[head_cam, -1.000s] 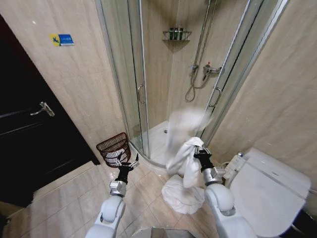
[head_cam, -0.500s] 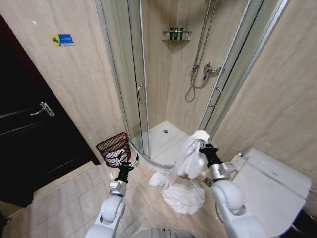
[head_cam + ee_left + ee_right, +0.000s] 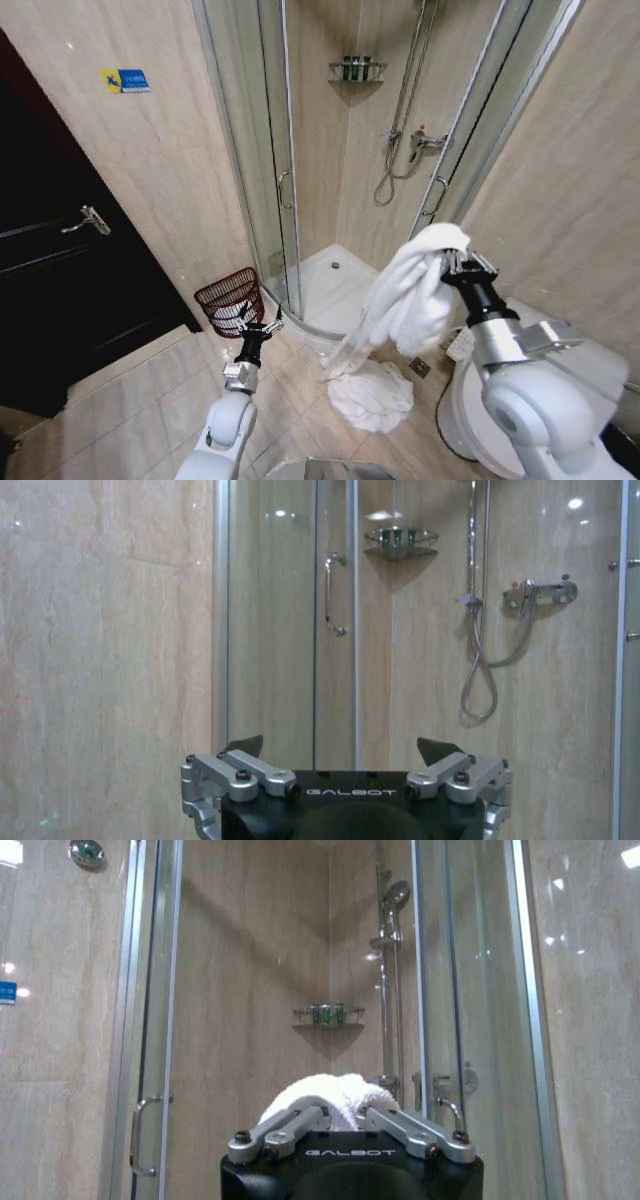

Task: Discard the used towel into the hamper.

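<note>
My right gripper is shut on the white towel and holds it high in front of the shower's glass door. The towel's tail hangs down toward a white heap of cloth on the floor tiles. In the right wrist view the towel bulges up between the closed fingers of my right gripper. The hamper, a dark reddish-brown woven basket with something white inside, stands on the floor by the wall at the left. My left gripper hovers open just right of the hamper; in the left wrist view my left gripper holds nothing.
The curved glass shower enclosure rises straight ahead, its raised tray to the right of the hamper. A white toilet stands at the right. A dark door fills the left. A floor drain lies near the heap.
My right gripper has risen and swung right with the towel, pulling more of it off the floor. The left arm and the hamper have stayed put.
</note>
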Available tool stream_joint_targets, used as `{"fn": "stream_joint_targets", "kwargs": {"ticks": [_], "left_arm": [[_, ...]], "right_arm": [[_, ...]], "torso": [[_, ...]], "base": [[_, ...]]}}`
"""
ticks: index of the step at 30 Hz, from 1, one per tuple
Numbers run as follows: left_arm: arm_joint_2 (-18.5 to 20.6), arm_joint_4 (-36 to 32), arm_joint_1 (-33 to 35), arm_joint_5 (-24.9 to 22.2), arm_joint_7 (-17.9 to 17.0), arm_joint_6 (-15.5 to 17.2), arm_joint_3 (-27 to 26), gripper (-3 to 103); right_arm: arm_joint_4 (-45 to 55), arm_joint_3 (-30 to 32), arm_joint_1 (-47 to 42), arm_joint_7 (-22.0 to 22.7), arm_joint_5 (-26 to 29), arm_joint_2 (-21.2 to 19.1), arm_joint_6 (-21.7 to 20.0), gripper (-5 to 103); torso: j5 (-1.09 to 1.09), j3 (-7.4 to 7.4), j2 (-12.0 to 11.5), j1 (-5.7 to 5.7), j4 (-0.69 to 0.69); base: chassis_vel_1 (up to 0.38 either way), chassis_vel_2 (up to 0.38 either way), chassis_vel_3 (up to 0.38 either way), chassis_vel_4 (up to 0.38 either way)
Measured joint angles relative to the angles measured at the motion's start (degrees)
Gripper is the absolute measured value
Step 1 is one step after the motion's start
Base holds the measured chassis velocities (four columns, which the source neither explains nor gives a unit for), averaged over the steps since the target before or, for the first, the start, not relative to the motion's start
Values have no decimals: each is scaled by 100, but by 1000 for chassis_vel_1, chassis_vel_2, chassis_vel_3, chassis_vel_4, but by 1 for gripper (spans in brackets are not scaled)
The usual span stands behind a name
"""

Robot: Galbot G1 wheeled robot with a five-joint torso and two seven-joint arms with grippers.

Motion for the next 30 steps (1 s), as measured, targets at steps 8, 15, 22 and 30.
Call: {"fn": "stream_joint_targets", "kwargs": {"ticks": [8,15,22,30], "left_arm": [[-4,-116,101,117,-43,-4,-18,100],[7,-116,109,124,-52,-18,-10,100],[22,-104,78,118,-46,-18,-2,100],[55,-67,70,88,-45,-18,-15,100]], "right_arm": [[-22,-78,-96,-126,-258,184,103,6],[-35,-80,-244,-189,-397,262,161,6],[-44,-179,-307,-282,-575,350,162,6],[-50,-223,-324,-340,-672,422,168,6]], "torso": [[-1,0,0,0,0],[-2,0,0,0,1],[-1,0,0,0,1],[-2,0,0,0,1]], "base": [[0,0,0,0],[59,54,54,61],[85,79,87,88],[117,112,111,110]]}}
